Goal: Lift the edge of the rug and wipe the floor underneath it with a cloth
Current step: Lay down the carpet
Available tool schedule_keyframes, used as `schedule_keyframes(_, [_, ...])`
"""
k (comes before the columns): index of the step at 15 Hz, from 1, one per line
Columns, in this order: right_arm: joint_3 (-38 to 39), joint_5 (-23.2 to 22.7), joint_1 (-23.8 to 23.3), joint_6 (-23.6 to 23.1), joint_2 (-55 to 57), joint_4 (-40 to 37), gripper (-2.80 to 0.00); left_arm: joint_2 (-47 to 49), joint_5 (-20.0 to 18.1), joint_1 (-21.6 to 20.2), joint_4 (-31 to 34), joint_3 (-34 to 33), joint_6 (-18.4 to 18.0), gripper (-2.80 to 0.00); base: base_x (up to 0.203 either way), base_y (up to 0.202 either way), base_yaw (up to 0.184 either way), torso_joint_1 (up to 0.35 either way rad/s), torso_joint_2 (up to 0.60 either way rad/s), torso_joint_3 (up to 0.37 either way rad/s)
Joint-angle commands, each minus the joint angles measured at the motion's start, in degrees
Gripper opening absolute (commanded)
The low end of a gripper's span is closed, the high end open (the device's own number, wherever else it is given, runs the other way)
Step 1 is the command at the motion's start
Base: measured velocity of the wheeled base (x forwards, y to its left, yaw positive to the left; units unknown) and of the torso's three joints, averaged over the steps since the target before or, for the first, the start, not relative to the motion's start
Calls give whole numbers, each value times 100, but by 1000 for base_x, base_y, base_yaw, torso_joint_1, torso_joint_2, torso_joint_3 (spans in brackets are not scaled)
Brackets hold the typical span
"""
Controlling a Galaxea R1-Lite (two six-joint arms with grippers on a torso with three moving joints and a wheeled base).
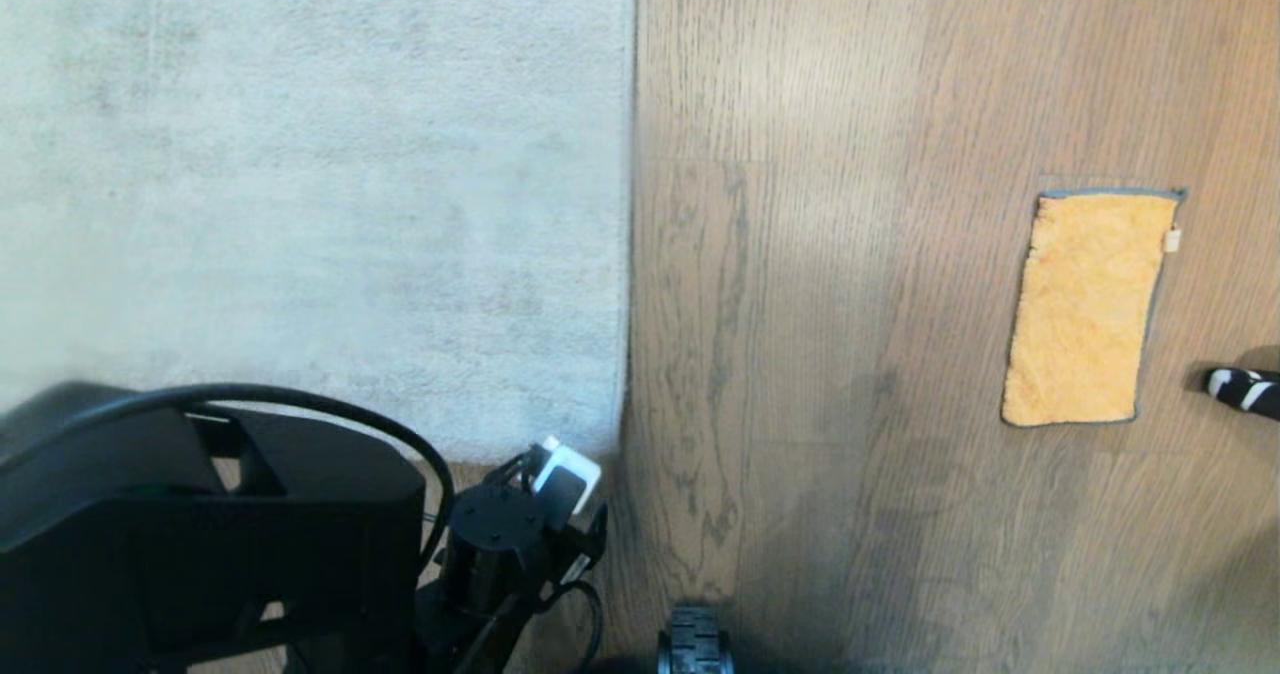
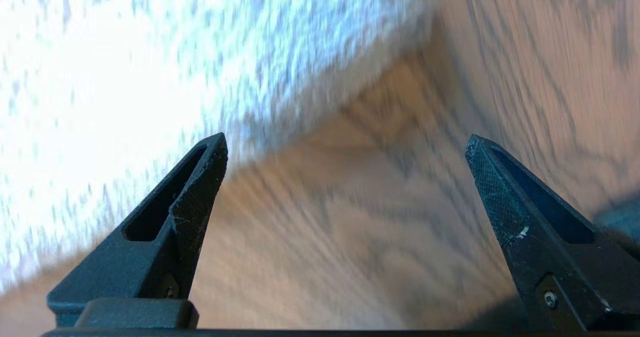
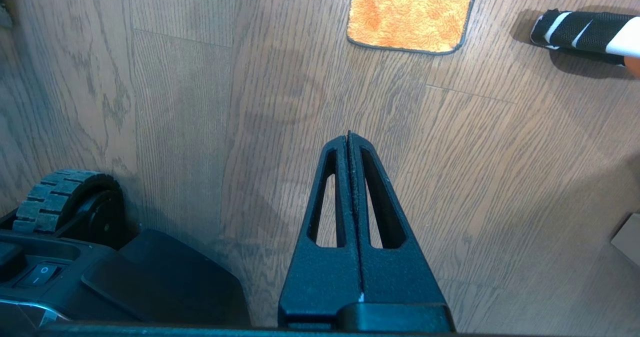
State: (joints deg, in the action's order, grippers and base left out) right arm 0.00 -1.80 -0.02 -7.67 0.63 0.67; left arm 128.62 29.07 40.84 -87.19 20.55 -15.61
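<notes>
Brown plank floor (image 1: 850, 354) lies bare under the left end effector (image 2: 345, 162), whose jaws stand wide apart with nothing between them. Just ahead of one fingertip sits the corner of the rug edge (image 2: 320, 112), flat on the floor. I judge this the approach to the lift; next, one finger must slip beneath that border. Well off to its right, the cloth (image 1: 1090, 309) waits across open boards, near the right end effector (image 3: 350, 137), parked and closed on nothing.
</notes>
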Motion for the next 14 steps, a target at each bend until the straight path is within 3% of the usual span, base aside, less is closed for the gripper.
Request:
schedule_keyframes(1, [0, -6, -6, -6, 7, 3, -280, 105, 9, -10, -79, 216, -68, 0, 0, 0, 0, 0, 0, 0])
schedule_keyframes(14, [0, -13, -6, 90, -2, -2, -280, 158, -90, 100, -62, 594, -379, 0, 0, 0, 0, 0, 0, 0])
